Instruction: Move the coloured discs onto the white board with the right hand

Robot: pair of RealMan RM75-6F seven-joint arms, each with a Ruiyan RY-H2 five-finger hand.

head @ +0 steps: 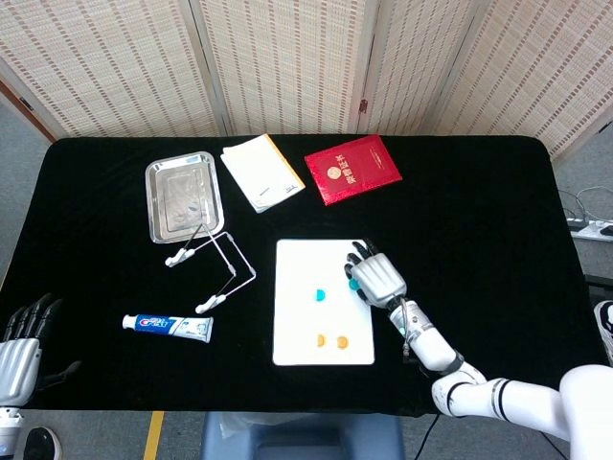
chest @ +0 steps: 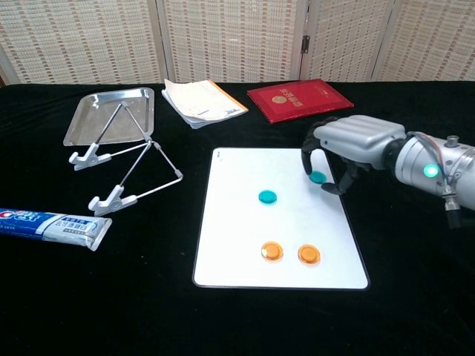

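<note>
Coloured discs, four in all: three lie on the white board [chest: 245, 222], one is held above it. Items recorded from left to right on the black tabletop [chest: 415, 297].

Left hand [head: 17, 350]: seen in the head view only, at the near left corner over the tabletop, fingers apart and holding nothing.

Toothpaste tube [chest: 52, 225]: lying flat near the front left. Behind it, a steel tray [chest: 111, 115] towards the rear, with a folding wire stand [chest: 130, 167] on two white feet (partly over the tray's near edge). A pale notebook [chest: 202, 101] lies to the right of the tray, and a red booklet [chest: 298, 99] further right, both near the rear edge.

White board: centre of the tabletop. One teal disc [chest: 267, 197] rests near its middle. Two orange discs [chest: 272, 251] [chest: 309, 255] sit side by side nearer the front edge, close but apart.

Right hand [chest: 349, 144]: positioned over the board's far right corner, fingers curled downward, with a second teal disc [chest: 318, 177] pinched between its fingertips. Whether this disc touches the board surface cannot be determined.
</note>
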